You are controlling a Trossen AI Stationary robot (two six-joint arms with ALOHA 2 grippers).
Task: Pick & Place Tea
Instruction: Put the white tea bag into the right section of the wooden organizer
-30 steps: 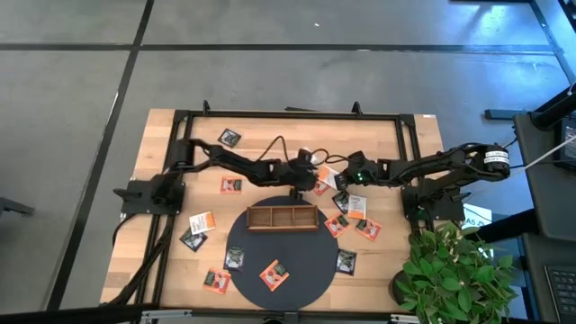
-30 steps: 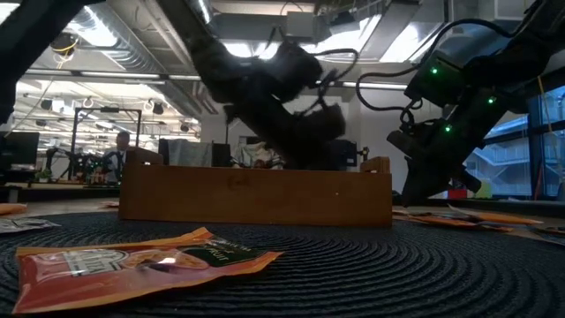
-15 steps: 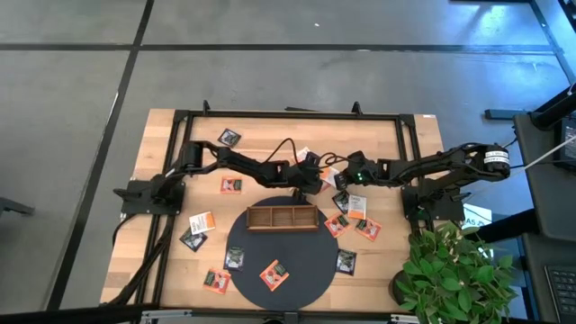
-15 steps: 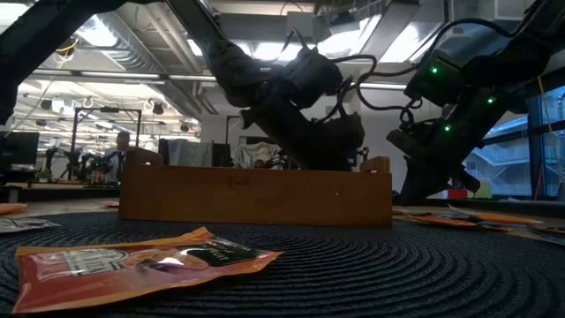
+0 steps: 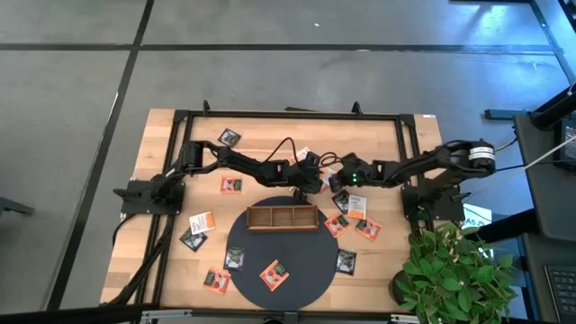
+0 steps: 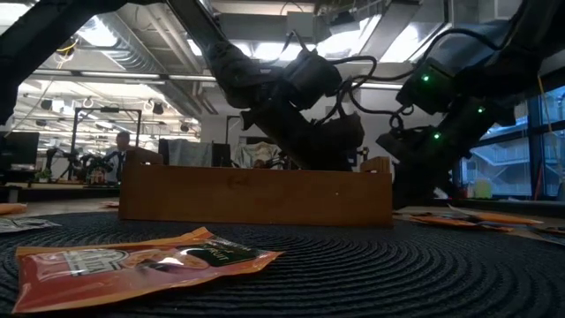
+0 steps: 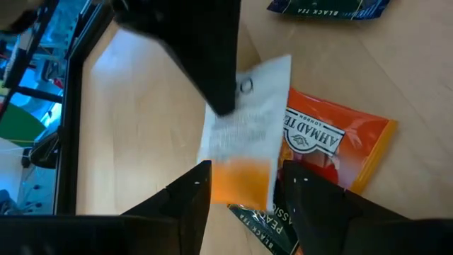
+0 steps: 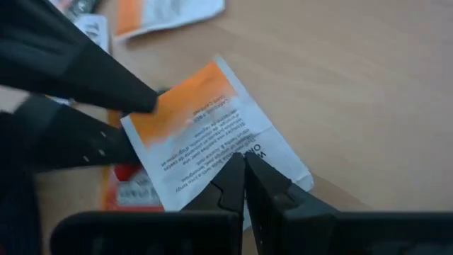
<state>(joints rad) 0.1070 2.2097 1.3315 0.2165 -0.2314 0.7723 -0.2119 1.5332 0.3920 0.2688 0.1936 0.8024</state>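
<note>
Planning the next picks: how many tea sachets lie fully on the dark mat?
2: a black sachet and an orange sachet, both below the tray in the high view. Others by the mat's right edge look off it.

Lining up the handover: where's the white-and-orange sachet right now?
The white-and-orange sachet is above the table's far middle, behind the wooden tray, pinched by the right tool, its orange end between the left tool's open fingers.
</note>
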